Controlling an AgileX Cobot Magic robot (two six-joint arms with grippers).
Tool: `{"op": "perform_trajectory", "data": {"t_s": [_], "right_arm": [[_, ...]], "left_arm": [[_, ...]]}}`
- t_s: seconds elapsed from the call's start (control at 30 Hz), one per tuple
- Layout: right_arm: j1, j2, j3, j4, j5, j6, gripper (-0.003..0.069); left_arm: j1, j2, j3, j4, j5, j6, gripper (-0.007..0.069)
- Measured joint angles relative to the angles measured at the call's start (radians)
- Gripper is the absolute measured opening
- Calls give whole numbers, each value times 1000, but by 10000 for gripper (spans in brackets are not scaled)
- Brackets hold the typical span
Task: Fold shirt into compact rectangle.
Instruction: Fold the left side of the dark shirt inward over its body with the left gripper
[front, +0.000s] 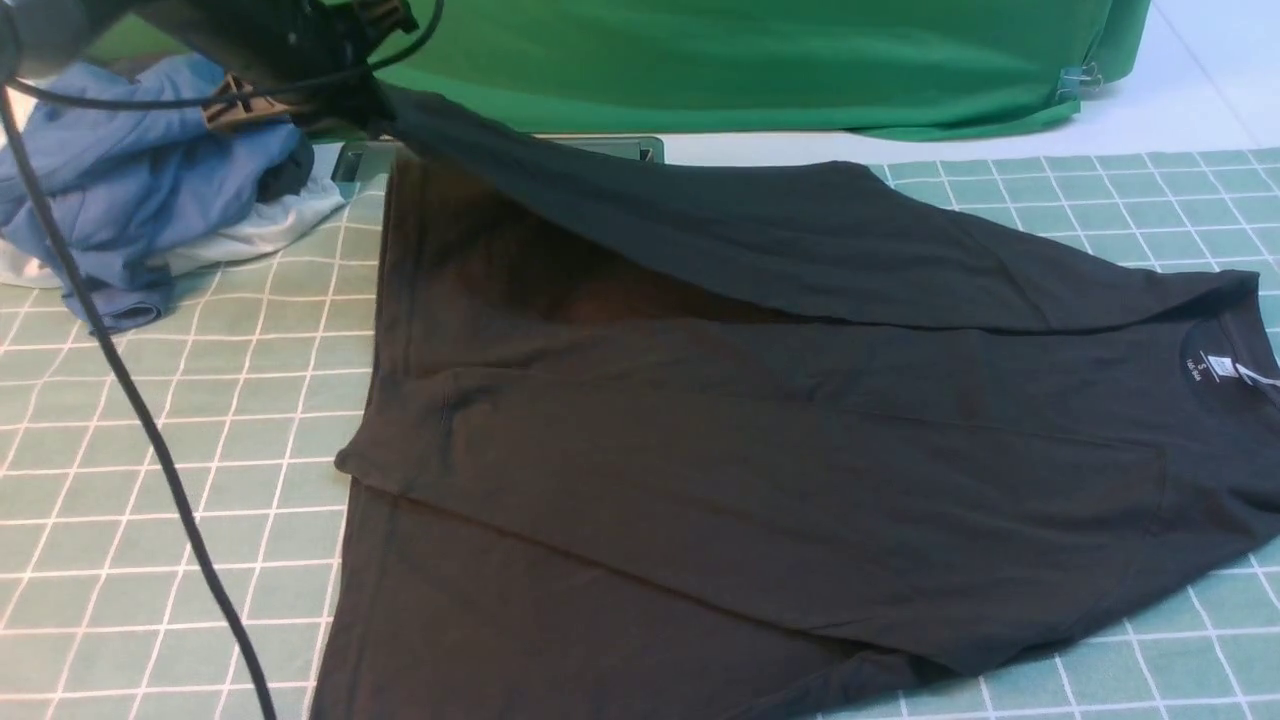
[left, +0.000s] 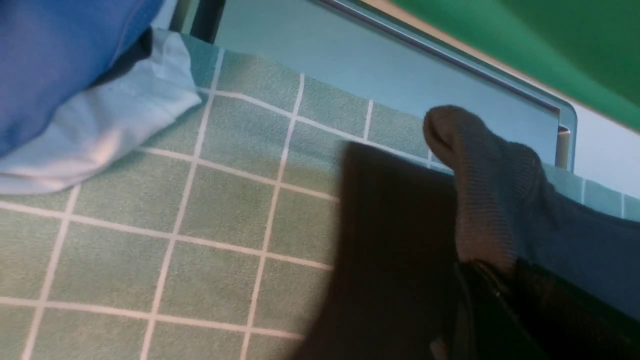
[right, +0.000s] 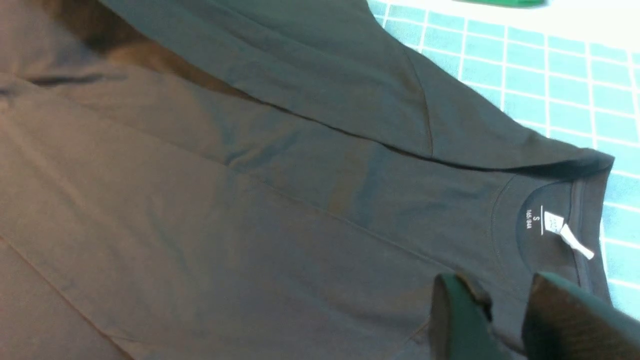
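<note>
Shirt (front: 760, 480) | flat on counter (front: 150, 500), one sleeve (front: 800, 240) raised | soft, light, limp knit | left claw (front: 318, 70) clamped on ribbed cuff (left: 480, 190) | right claw (right: 500, 300) parted near collar (right: 582, 210) | grip at cuff or hem (front: 385, 300)

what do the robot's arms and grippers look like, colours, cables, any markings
The left arm is a dark, near-black body with tan bracket pieces on it and a thin black cable trailing from it. The right gripper has two broad, round-tipped fingers that look dark teal in its wrist view. No markings are readable.
</note>
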Motion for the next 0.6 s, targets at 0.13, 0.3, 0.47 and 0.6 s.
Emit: {"op": "perform_trajectory", "data": {"t_s": [0.13, 0.3, 0.47, 0.6], "right_arm": [[0, 0, 0, 0, -2, 0, 230], [0, 0, 0, 0, -1, 0, 235], [0, 0, 0, 0, -6, 0, 235], [0, 6, 0, 1, -30, 1, 235]], "left_arm": [[0, 5, 0, 25, 29, -1, 36], [0, 18, 0, 25, 98, -1, 36], [0, -13, 0, 36, 208, -10, 36], [0, -33, 3, 44, 345, -37, 36]]}}
